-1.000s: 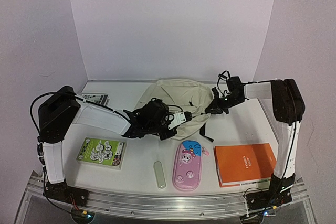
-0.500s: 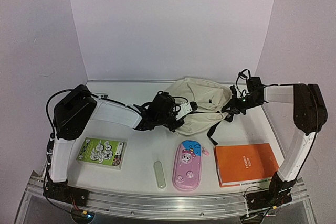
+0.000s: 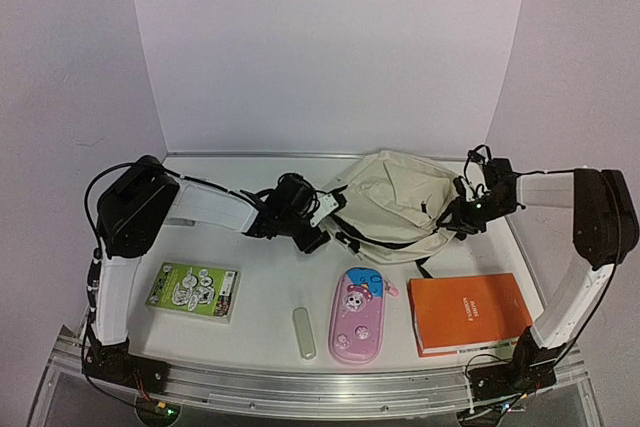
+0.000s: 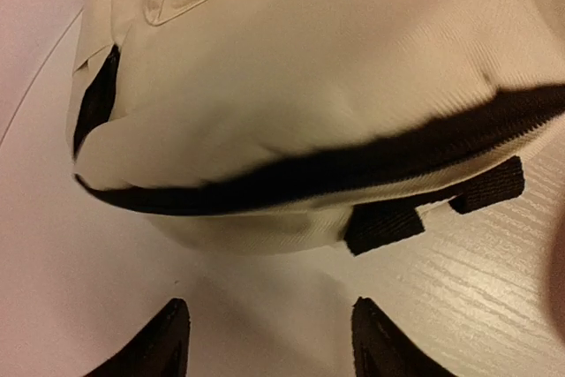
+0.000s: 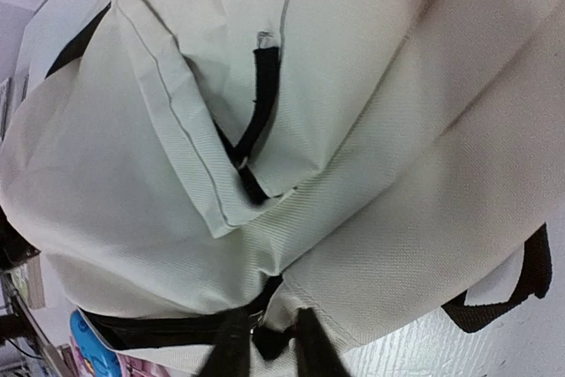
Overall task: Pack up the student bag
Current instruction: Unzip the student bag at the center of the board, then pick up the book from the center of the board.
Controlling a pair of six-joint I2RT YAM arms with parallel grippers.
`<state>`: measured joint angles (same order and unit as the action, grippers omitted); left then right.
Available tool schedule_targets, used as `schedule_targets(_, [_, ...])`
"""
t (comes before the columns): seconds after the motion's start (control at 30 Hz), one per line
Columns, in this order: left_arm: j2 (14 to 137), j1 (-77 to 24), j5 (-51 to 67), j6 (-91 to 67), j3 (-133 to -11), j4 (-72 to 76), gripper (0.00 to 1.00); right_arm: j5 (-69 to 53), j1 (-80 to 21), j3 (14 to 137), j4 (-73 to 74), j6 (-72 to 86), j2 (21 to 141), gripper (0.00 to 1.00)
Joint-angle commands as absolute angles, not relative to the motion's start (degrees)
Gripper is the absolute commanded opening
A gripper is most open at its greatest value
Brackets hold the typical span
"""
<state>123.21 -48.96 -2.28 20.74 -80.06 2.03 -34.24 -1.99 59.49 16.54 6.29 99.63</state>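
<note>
The student bag (image 3: 400, 202) lies far on the table (image 3: 260, 277), right of centre — soft, light cloth that will likely sag, so a strap (image 4: 388, 222) or zipper seam (image 4: 309, 169) seems the best hold. The left gripper (image 4: 274, 346) stands released beside it; for the right gripper (image 5: 267, 355) I cannot tell.

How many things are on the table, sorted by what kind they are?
Bags: 1, the cream student bag
Books: 3, the orange book, the green book and one mostly hidden behind the left arm
Pencil cases: 1, the pink pencil case
Other: 1, a small pale bar
Total: 6 in view
</note>
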Motion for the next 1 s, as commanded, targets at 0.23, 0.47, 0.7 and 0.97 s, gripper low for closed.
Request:
schedule_targets(0.23, [108.13, -49.71, 10.15, -5.97, -78.78, -9.53, 0.99, -23.95, -0.61, 73.12, 46.49, -16.01, 88.43, 0.96])
schedule_targets(0.47, [112.55, -57.17, 16.51, -15.66, -84.16, -9.14, 1.00, -15.84, 6.55, 67.77, 64.16, -29.88, 83.01, 0.98])
schedule_targets(0.7, [119.78, -60.92, 16.95, -18.09, -91.80, -7.70, 1.00, -12.02, 19.03, 64.36, 72.15, -41.11, 83.72, 0.97])
schedule_targets(0.97, [123.14, -61.27, 19.41, -19.27, -95.18, -7.19, 1.00, -12.57, 23.77, 59.39, 71.71, -47.27, 91.48, 0.95])
